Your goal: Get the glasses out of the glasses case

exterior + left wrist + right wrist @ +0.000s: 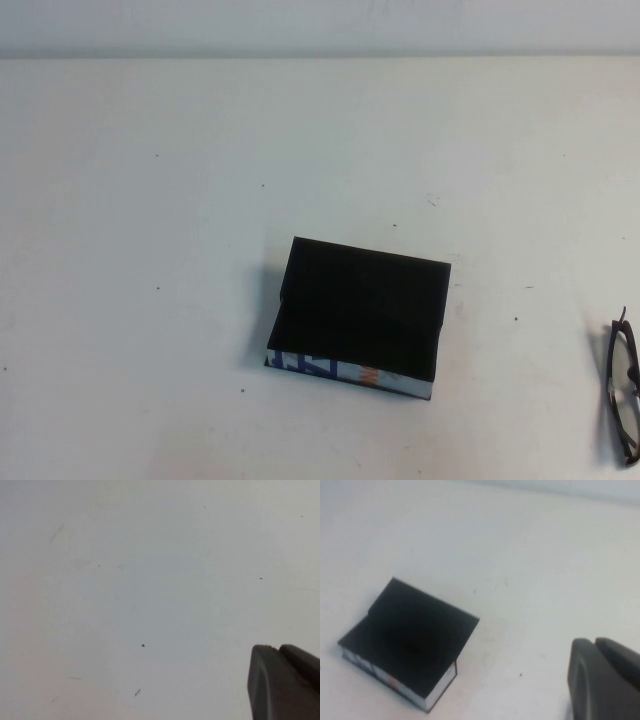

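High view has the glasses case (355,318) sitting a bit toward 5 o'clock from the middle of the white surface (200,200), black top up, with its white printed side facing the near edge. The glasses (624,385) are already out of it, lying on the surface way over at 4 o'clock, right against the frame's right edge and partly cut off there, well apart from the case. Loads of bare surface all around the case, especially toward 9 and 12 o'clock. The surface's far edge runs along the top, at 12 o'clock.

No arms show up in that view at all. The wrist cameras fill that in a bit: the left wrist view only gets the left end effector (285,682) as a dark lump in the corner, over plain speckled surface, nothing else near it. It's pressed together. The right wrist view shows the right end effector (605,680) the same way, a dark chunk in the corner, and again it's pressed together. That view does catch the case from a slant, blue and orange print along its white side, but not the glasses.
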You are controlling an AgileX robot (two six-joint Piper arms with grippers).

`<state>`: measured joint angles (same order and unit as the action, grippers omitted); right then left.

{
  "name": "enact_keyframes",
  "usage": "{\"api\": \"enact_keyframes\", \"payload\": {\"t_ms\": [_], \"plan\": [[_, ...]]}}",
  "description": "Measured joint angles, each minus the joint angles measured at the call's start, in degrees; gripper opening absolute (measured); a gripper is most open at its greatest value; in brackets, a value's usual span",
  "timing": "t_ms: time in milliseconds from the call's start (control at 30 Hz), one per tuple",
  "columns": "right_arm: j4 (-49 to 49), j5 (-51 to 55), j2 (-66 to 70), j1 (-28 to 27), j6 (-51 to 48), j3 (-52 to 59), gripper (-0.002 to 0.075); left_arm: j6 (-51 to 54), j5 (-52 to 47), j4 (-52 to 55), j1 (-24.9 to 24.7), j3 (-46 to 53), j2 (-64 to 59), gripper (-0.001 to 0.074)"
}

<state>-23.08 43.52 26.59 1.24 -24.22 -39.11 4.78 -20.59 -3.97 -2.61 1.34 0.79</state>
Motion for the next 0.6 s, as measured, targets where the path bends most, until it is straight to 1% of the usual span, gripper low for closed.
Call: {"api": "enact_keyframes", "payload": {"t_ms": [133,267,433,600], "plan": [[1.0,-0.5,-11.0,0.0,0.6,-0.1,-0.0016,0.0,0.0,0.0,0.0,0.0,0.0,-0.0005],[2.0,0.2,-17.8,0.0,0.9,-0.5,-0.0016,0.0,0.0,0.0,0.0,0.0,0.0,-0.0005],[-1.5,3.6,-21.3,-0.1,1.0,-0.4,-0.0016,0.0,0.0,0.0,0.0,0.0,0.0,-0.0005],[-4.1,6.3,-21.7,-0.1,1.0,-0.4,-0.0017,0.0,0.0,0.0,0.0,0.0,0.0,-0.0005]]}}
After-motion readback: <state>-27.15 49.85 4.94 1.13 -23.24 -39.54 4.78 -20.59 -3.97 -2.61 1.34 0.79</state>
